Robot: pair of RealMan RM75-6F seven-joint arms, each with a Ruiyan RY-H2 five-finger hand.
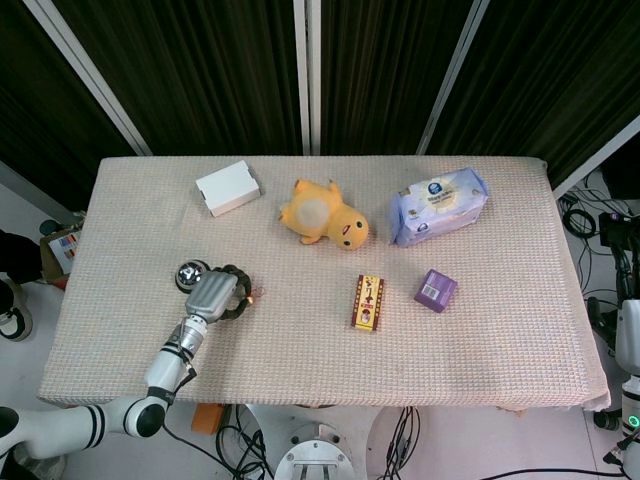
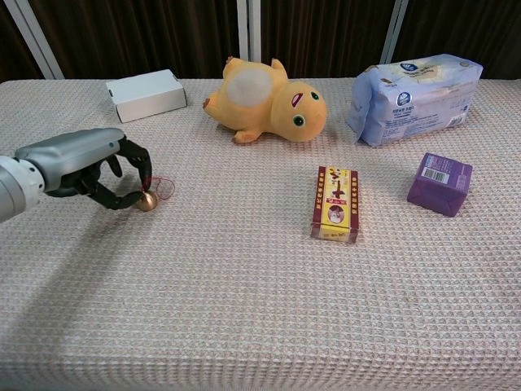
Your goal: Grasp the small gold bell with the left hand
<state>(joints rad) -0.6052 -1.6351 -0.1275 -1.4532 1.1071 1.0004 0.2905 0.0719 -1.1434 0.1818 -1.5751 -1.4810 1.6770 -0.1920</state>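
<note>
The small gold bell (image 2: pixel 147 200) with a thin red cord loop (image 2: pixel 165 189) sits on the woven tablecloth at the left. My left hand (image 2: pixel 89 163) comes in from the left, its dark fingertips (image 2: pixel 145 179) curled over the bell and the thumb against its near side, so it pinches the bell at table level. From the head view the bell (image 1: pixel 251 296) is a tiny speck just right of the same hand (image 1: pixel 215 295). My right hand shows at the right edge of the head view.
A white box (image 2: pixel 146 94) lies at the back left, a yellow plush toy (image 2: pixel 264 102) at back centre, a wipes pack (image 2: pixel 415 98) at back right. A red-and-yellow box (image 2: pixel 335 204) and a purple box (image 2: pixel 440 183) lie mid-right. A round metal object (image 1: pixel 190 273) sits beside the hand.
</note>
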